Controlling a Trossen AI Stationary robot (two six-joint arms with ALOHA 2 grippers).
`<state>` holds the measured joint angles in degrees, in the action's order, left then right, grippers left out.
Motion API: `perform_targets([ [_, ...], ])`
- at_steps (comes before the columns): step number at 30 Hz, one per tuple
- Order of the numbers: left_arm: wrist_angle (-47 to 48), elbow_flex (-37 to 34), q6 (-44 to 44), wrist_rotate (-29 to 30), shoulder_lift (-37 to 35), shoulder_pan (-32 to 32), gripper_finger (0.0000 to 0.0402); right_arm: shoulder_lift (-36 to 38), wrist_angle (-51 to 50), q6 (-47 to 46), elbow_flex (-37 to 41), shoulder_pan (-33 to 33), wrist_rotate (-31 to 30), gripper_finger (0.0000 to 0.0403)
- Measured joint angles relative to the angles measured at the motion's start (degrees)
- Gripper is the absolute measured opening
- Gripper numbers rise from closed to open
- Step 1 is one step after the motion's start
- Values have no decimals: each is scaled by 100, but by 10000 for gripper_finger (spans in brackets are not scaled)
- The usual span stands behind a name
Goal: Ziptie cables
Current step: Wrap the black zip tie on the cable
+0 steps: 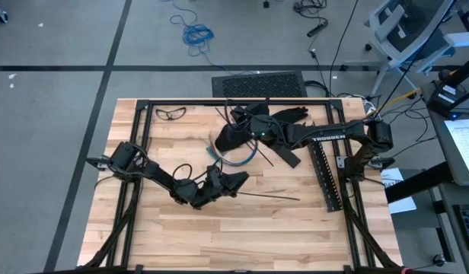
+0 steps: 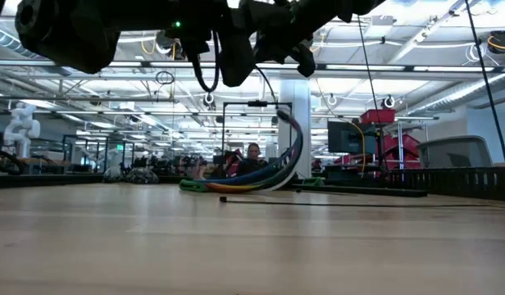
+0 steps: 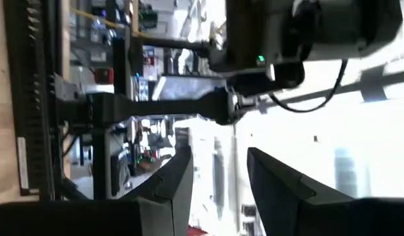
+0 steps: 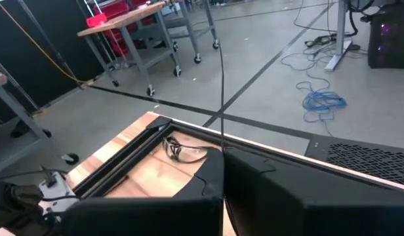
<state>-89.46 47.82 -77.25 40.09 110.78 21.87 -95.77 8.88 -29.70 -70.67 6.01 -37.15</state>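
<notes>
One bundle of cables point(image 1: 236, 157) lies curved on the table point(image 1: 219, 228) toward its far side, under the right gripper point(image 1: 233, 137), whose fingers are pressed together; it seems to pinch a thin black ziptie, though that is hard to confirm. The left gripper point(image 1: 238, 180) hovers nearby, partly open, holding nothing. One slotted strip point(image 1: 324, 176) lies near the right edge. The near half is bare wood.
</notes>
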Motion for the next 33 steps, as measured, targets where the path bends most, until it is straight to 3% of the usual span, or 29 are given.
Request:
perform_targets([
  [6,-6,-194,608,-350,-268,113,141,0,-6,18,0,-49,23,0],
  [13,-10,-1578,2032,879,-1648,182,141,0,-120,18,-2,-44,133,0],
  [19,-4,-2592,2270,1754,-2665,382,141,-20,-881,-462,-9,-69,153,0],
  [26,14,-2709,2410,1785,-2801,404,141,-124,-1448,-1177,209,-248,449,0],
  [33,188,-2711,2380,1782,-2793,404,141,-188,-894,-2427,1115,-687,566,0],
])
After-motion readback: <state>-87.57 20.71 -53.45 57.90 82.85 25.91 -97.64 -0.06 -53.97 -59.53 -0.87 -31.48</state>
